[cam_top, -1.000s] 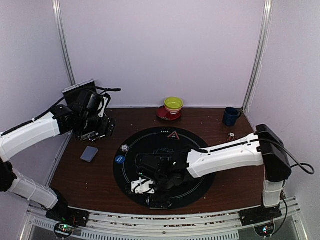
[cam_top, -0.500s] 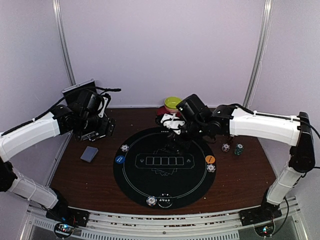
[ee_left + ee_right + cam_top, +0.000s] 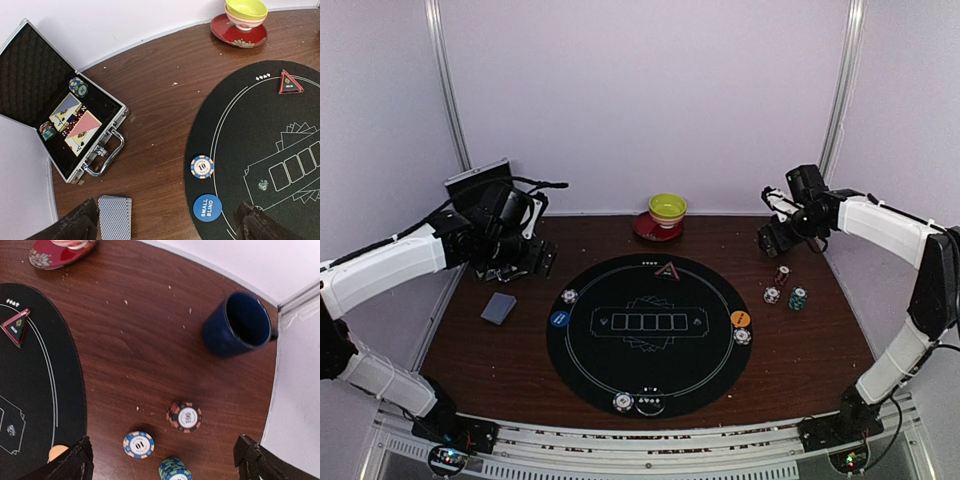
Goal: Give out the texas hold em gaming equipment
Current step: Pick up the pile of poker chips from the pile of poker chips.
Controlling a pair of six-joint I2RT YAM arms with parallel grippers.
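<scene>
A black round poker mat (image 3: 620,350) carries striped chips (image 3: 569,296), a blue "small blind" button (image 3: 207,207), an orange button (image 3: 740,318) and more chips at its near edge (image 3: 623,402). A grey-blue-backed deck of cards (image 3: 114,217) lies on the wood left of the mat. My left gripper (image 3: 167,230) hangs open above the deck and the blue button, touching neither. At back right my right gripper (image 3: 165,467) is open and empty over three chip stacks: red-black (image 3: 184,416), blue (image 3: 138,445), green-blue (image 3: 175,470).
An open metal case (image 3: 107,150) at back left holds face-up cards (image 3: 75,122) and chips (image 3: 78,86). A yellow-green bowl (image 3: 667,208) on a red saucer (image 3: 648,231) stands at the back middle. A dark blue mug (image 3: 239,325) stands beyond the chip stacks.
My right arm has swung from the near part of the mat, past the back middle, to the back right over the chip stacks. The left arm has barely shifted.
</scene>
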